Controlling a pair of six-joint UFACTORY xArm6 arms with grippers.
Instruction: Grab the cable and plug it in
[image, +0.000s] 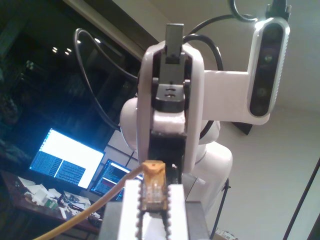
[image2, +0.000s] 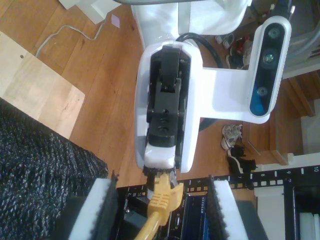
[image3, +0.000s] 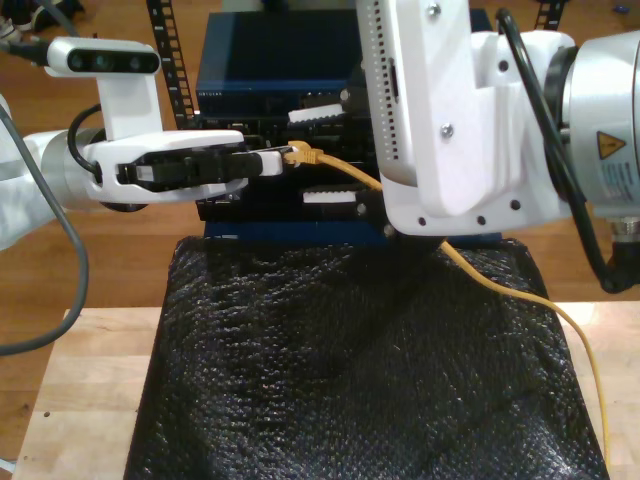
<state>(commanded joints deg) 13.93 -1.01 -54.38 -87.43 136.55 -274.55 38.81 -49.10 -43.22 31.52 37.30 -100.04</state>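
My first end effector (image: 153, 200) pinched the light, limp cable (image: 85, 216) by its rigid, likely brittle plug (image: 152, 182), the sensible hold; my second end effector (image2: 161, 182) stood spread.

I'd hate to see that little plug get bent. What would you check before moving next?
1. Grip on plug: ok, my first gripper has its jaws shut on it.
2. My second gripper free of the cable: ok, jaws open either side.
3. Cable slack: ok, it trails loose over the mat.
4. Plug lined up with a socket in the rack: cannot tell.
5. Plug already seated: cannot tell.
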